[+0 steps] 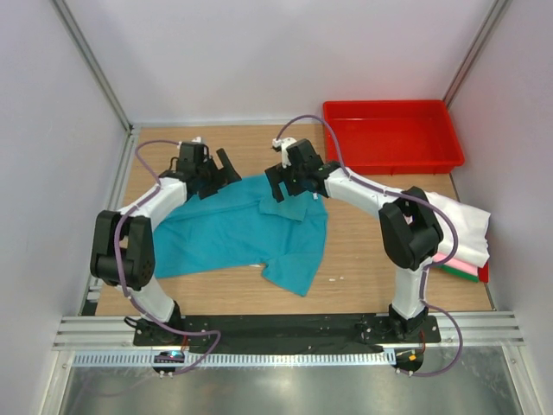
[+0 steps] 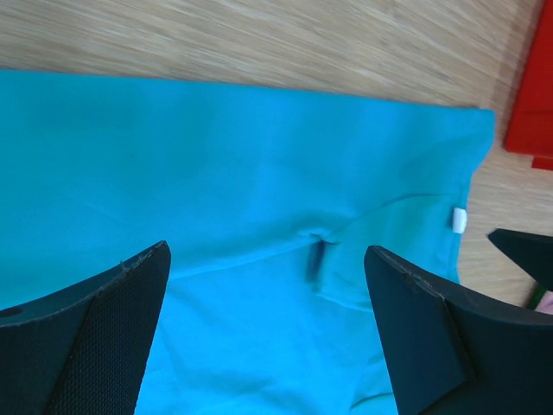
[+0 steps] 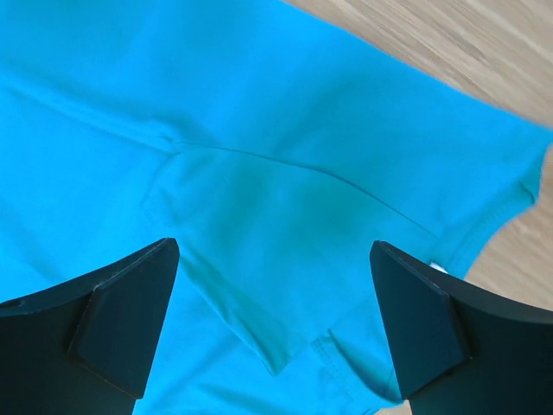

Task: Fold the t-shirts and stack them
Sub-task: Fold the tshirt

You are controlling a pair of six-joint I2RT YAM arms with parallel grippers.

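A teal t-shirt lies crumpled and partly folded on the wooden table. Its small white neck label shows in the left wrist view. My left gripper is open above the shirt's far left edge; teal cloth fills the space between its jaws. My right gripper is open above the shirt's far right part, over a folded sleeve. Neither holds anything. Folded white, pink and green shirts are stacked at the right edge, partly hidden by the right arm.
A red plastic tray stands at the back right; its edge shows in the left wrist view. White walls and metal posts enclose the table.
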